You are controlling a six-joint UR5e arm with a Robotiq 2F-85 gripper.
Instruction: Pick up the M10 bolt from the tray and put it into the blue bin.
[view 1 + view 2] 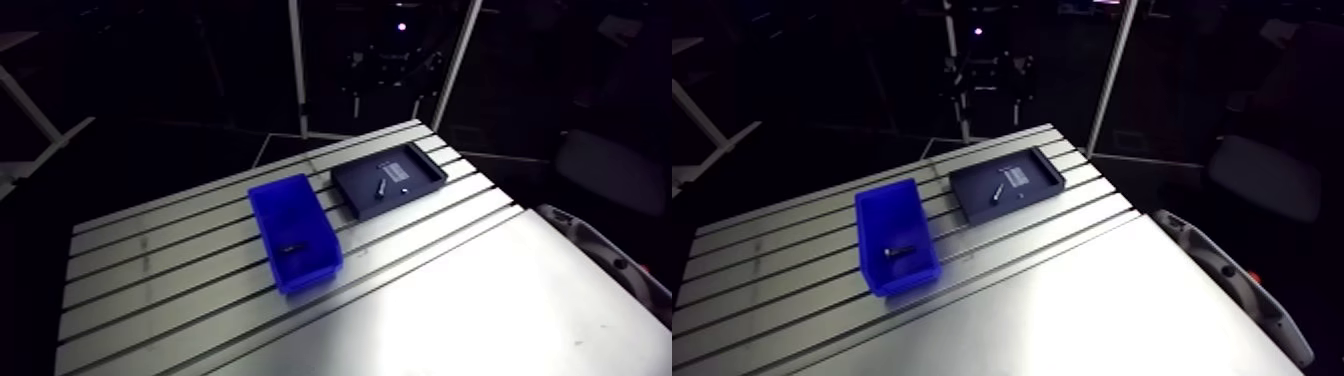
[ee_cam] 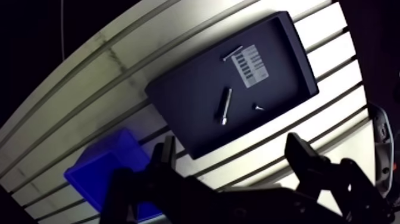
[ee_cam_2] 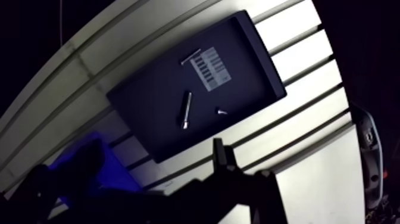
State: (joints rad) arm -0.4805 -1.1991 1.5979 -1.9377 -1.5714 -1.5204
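Blue bin half hidden behind claw; dark item inside unidentifiable.

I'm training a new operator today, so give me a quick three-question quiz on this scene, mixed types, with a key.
1. How many fasteners lie in the tray?
2. The bin stands: A on the tray, B beside it, C under it.
3. True or false: the jaws are shut on a bolt.

Key
1. Three: a long bolt, a thin one by the label, and a small screw.
2. B.
3. False: the jaws are open and empty.
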